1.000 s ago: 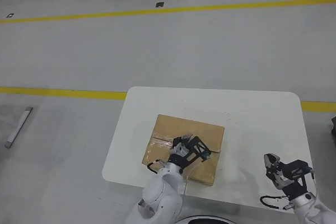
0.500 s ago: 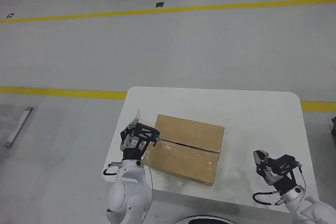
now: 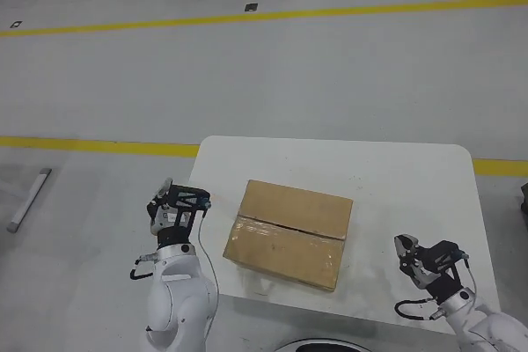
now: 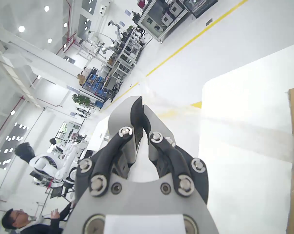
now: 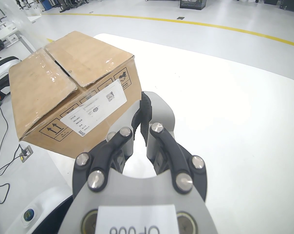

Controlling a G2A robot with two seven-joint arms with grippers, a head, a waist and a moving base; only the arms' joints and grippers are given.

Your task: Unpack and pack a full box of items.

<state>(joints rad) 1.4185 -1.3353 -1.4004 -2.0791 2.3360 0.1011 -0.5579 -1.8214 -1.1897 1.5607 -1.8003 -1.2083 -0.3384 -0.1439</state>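
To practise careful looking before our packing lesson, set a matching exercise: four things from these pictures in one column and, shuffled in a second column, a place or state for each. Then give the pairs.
Things
1. cardboard box
2. left tool
3. right tool
4. white label

Places or states
A. shut, holding nothing
B. stuck on a side face of the box
C. standing on the white table, top flaps down
D. shut on the clear tape strip that runs to the box

Pairs: 1-C, 2-D, 3-A, 4-B
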